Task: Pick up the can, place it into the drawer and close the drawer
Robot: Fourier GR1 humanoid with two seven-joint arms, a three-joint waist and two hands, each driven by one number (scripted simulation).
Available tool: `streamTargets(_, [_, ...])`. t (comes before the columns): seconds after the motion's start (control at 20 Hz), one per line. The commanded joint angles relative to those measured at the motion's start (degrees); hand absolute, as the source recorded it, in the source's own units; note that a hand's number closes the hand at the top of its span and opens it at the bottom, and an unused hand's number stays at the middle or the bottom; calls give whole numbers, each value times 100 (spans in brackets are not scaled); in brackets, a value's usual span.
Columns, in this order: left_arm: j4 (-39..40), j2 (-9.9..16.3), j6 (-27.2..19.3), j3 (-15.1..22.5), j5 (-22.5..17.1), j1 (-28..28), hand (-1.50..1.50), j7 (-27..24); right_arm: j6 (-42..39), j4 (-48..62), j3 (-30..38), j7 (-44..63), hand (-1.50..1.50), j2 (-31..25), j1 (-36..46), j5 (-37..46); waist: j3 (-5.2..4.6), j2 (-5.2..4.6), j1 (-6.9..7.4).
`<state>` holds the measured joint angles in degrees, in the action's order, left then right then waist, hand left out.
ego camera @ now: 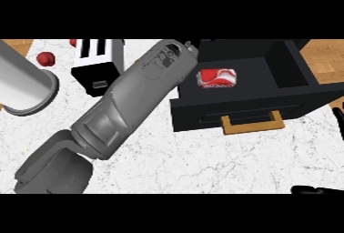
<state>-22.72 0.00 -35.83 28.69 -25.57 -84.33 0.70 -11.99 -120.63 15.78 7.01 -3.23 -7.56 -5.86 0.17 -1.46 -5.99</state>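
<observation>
The right hand (316,190) shows only as black finger parts at the lower right edge of the view, with another dark sliver at the right edge higher up; I cannot tell how far open it is, and nothing shows in its hold. The left arm (128,109), a grey forearm, crosses the white marbled bench (222,159) from the lower left up toward the back of the drawer. The left hand (190,47) is mostly hidden behind the wrist; only a dark tip shows at the drawer's rear left corner, so whether it is open or curled cannot be told.

Beyond the right hand and to its left stands the black open drawer (201,111) with its tan wooden handle (252,124) facing the near side. Inside it, just right of the left wrist and below the hand's tip, lies the red and white can (217,78) on its side.

Left of the left arm sit a black and white toaster (97,63), a large grey cylinder (23,84) and a small red object (45,58).
</observation>
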Motion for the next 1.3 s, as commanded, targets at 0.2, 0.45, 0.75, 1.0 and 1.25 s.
streamTargets(0.2, [158, 0, -219, 494, -140, 192, 150, -282, 71, -76, -185, 121, -150, 40, 155, 137, -1, -21, -103])
streamTargets(0.45, [399, 0, -381, 448, -305, 112, -150, -284, 45, -46, -287, -23, -150, 107, 52, 255, 1, -51, -160])
streamTargets(0.75, [230, 0, -830, 710, -466, 381, -150, -384, -50, -211, -27, 204, -150, -148, 191, -72, -2, -37, -222])
streamTargets(1.0, [231, 0, -961, 746, -632, 289, -150, -435, 115, -244, -278, 58, -150, 8, 167, 408, -4, -47, -196])
streamTargets(1.25, [-43, 0, -1017, 678, -937, 444, -150, -532, 122, -567, -369, -223, -150, -303, 300, 1160, -10, -24, -78])
